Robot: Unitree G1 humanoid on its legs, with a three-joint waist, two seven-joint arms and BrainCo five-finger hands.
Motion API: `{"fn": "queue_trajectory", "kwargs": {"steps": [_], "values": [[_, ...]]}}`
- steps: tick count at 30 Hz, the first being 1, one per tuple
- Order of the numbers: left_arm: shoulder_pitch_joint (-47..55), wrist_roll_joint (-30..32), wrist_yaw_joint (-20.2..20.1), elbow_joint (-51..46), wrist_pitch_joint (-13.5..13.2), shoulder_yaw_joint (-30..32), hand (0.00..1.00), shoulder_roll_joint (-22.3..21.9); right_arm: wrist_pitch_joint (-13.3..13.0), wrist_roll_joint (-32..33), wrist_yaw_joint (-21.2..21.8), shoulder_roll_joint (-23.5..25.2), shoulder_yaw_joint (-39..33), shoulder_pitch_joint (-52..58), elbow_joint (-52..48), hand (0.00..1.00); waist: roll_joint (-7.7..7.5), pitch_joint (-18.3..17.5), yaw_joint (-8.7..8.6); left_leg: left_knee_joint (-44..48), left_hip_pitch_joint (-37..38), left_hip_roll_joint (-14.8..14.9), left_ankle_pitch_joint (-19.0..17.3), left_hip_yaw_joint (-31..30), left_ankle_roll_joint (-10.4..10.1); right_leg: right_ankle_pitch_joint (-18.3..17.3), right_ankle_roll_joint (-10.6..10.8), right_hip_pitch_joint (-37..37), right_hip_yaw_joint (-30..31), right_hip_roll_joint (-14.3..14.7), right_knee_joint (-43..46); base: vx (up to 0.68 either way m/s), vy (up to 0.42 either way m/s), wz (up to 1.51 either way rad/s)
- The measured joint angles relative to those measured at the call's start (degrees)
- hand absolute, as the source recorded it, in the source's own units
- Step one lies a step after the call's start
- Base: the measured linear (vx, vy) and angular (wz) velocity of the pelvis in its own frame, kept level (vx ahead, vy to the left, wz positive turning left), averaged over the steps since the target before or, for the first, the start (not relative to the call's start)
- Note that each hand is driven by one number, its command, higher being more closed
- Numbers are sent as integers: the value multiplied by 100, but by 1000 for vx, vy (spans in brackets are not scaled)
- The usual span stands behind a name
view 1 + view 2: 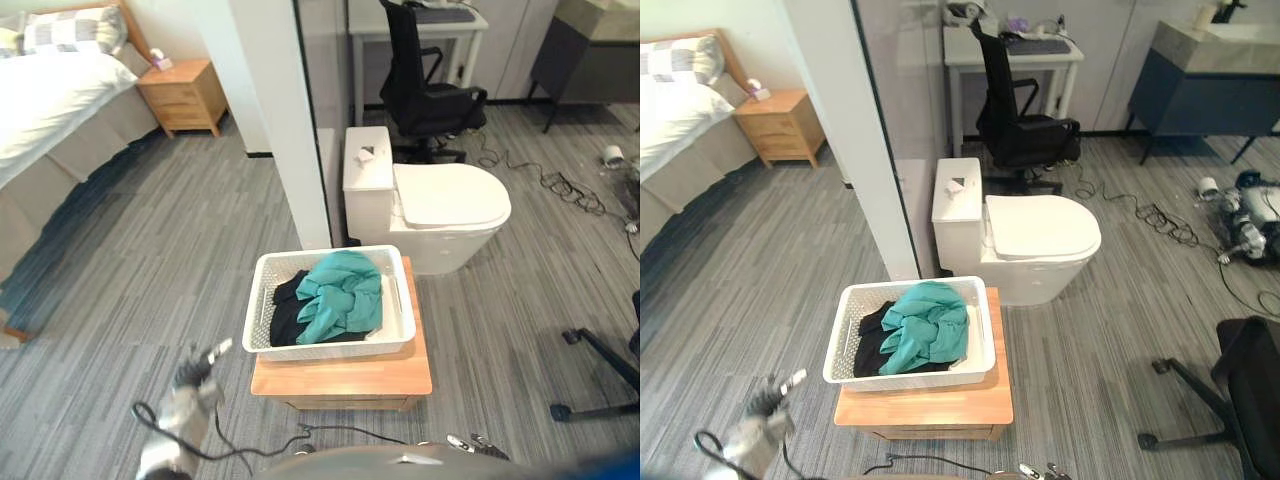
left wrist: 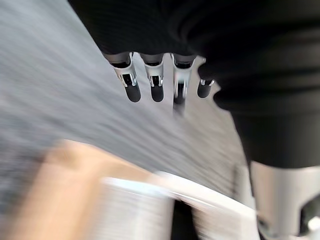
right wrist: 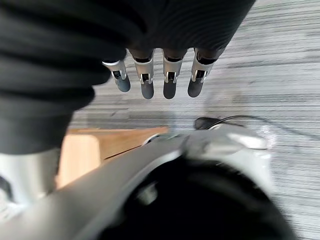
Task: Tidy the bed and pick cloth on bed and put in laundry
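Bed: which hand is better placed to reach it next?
Left, probably: the bed lies to the robot's left, and the left hand hangs empty on that side of the basket; the right hand is on the other side.

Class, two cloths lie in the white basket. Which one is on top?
The teal cloth, bunched over the black cloth, which shows beneath it toward the left of the basket.

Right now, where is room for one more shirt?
Bare wood shows on the wooden stand in front of the white basket, plus a thin strip on its right. Inside, the left end is free; teal cloth and black cloth crowd the rest.
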Motion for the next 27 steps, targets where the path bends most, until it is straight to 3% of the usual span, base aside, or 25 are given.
{"fn": "queue_trajectory", "kwargs": {"steps": [4, 7, 9, 11, 14, 17, 27], "values": [[489, 19, -85, 985, -21, 367, 0, -406, -193, -97, 18, 62, -152, 7, 205, 0, -52, -47, 101, -3, -39, -6, -39, -28, -23, -122, 38, -19, -12, -15, 29, -78, 4, 5], [751, 162, -313, 1476, -255, 499, 0, -639, -276, -119, 18, 126, -362, -15, 416, 0, -79, -91, 187, -4, -42, -40, -59, -80, 1, -145, 77, 5, -44, -45, 30, -12, 19, 9], [793, 603, -362, 1669, -440, 501, 0, -780, -309, -117, 19, 173, -509, -101, 547, 0, -82, -91, 191, -4, -60, -86, -64, -152, 10, -150, 103, 20, -98, -91, 32, 8, 35, 16], [784, 1258, -317, 1837, -462, 522, 0, -879, -310, -114, 13, 181, -644, -203, 757, 0, -98, -98, 196, -4, -54, -129, -90, -163, 49, -156, 127, 36, -110, -133, 33, 36, 43, 5], [657, 1882, -236, 2013, -444, 545, 0, -861, -307, -100, 0, 217, -654, -320, 951, 0, -163, -139, 196, -4, -43, -182, -104, -184, 44, -132, 188, 55, -132, -179, 38, 71, 32, 2], [539, 2046, -264, 2094, -349, 351, 0, -766, -280, -61, -22, 195, -649, -421, 1125, 0, -181, -157, 202, -3, -18, -224, -96, -192, 80, -117, 179, 89, -150, -196, 69, 104, 15, 4], [291, 2036, -270, 2305, -234, -261, 0, -547, -95, 55, -47, 116, -583, -660, 1285, 0, -145, -120, 211, -7, 95, -226, -107, -160, 70, -118, 176, 161, -165, -185, 44, 27, 2, -1]]}}
